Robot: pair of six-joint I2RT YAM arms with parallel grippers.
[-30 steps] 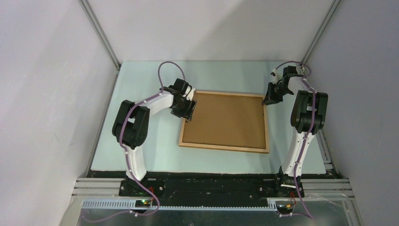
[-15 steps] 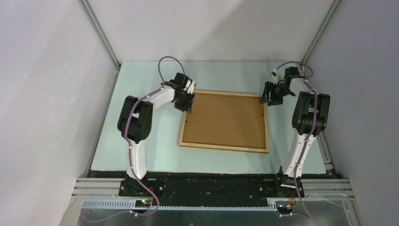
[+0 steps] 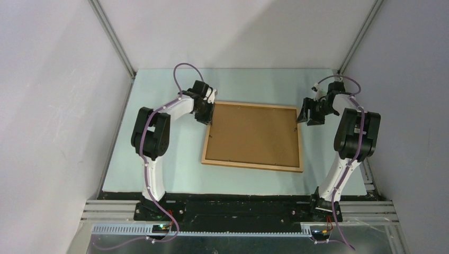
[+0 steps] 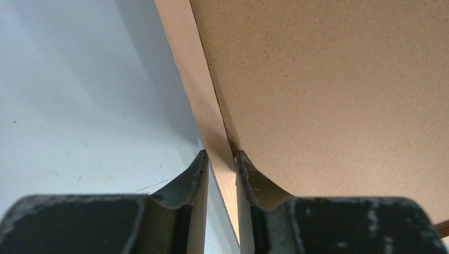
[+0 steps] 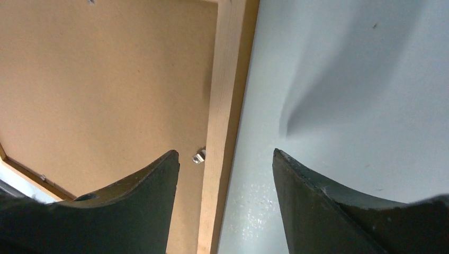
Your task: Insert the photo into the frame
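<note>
Frame point(image 3: 251, 166) first: it lies flat on the tabletop point(image 3: 174, 174) between the two arms, back side up, with the plain brown backing board point(image 3: 253, 135) sitting inside its moulding. You cannot see the photo in any view; if it is in there, the board hides it, so don't count it as placed on this evidence. Your left gripper point(image 4: 221, 159) is at the far left corner with its fingers narrowed down onto the left rail, one on the outer face and one on the inner face next to the board's edge. That reads as a pinch on the frame, probably to steady it or lift that side. Your right gripper point(image 5: 225, 159) is at the far right corner, spread wide and holding nothing. Its fingers straddle the right rail with clear gaps on both sides, just by a small metal tab point(image 5: 198, 156) on the rail's inner edge. That stance looks like a mirror grip being lined up. My judgement is that the board has to come out, or be checked, before the task counts as done. Take care, because a one-sided pinch could twist the thin moulding.
</note>
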